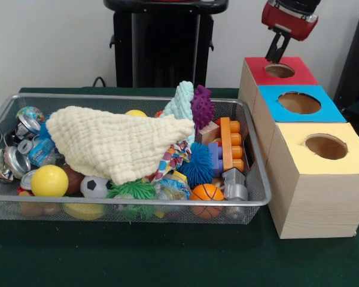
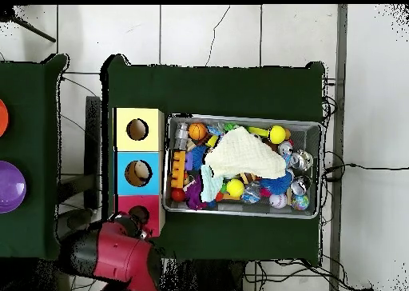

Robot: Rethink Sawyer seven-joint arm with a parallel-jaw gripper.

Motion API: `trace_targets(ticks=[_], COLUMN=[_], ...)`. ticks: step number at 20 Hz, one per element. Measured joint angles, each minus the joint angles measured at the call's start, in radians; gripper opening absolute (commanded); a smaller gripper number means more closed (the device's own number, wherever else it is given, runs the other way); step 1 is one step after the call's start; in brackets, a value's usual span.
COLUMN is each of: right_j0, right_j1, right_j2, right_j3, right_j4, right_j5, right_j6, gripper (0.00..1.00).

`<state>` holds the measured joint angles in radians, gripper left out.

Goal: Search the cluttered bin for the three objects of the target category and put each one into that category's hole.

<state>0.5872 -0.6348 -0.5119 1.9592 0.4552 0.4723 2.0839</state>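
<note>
The silver wire-mesh bin (image 1: 137, 97) sits on the green table, full of toys; it also shows in the overhead view (image 2: 240, 118). The round hole (image 1: 279, 70) of the red-topped wooden box is at the far end of the box row, and shows in the overhead view (image 2: 139, 215). My gripper (image 1: 276, 58) hangs from the red arm head into the far left side of that hole. Nothing visible hangs from it. In the overhead view the red arm (image 2: 112, 252) covers the gripper at the red box.
A cream knitted cloth (image 1: 113, 143) covers the middle of the bin; balls, cans, spiky toys and blocks lie around it. The blue-topped box (image 1: 299, 103) and yellow-topped box (image 1: 326, 146) stand in front of the red one. A purple plate (image 2: 9, 185) lies on a side table.
</note>
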Motion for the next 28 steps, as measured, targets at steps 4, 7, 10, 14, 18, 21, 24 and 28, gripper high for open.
trace_targets(ticks=[4,7,10,14,18,21,24,28], right_j0=[-0.029,-0.052,-0.067,-0.106,-0.162,-0.211,-0.247,-0.292], right_j1=[-0.015,-0.021,-0.019,-0.014,-0.013,-0.012,-0.012,-0.012], right_j2=[-0.002,-0.002,-0.002,-0.002,0.002,0.010,0.019,0.033], right_j3=[-0.013,-0.020,-0.022,-0.026,-0.035,-0.049,-0.060,-0.071], right_j4=[-0.018,-0.035,-0.051,-0.090,-0.144,-0.187,-0.219,-0.273], right_j5=[0.010,0.010,0.010,-0.005,-0.037,-0.065,-0.088,-0.137], right_j6=[0.000,0.000,0.000,0.000,0.000,0.000,0.000,0.000], gripper=[0.00,0.00,0.00,0.00,0.00,0.00,0.00,0.00])
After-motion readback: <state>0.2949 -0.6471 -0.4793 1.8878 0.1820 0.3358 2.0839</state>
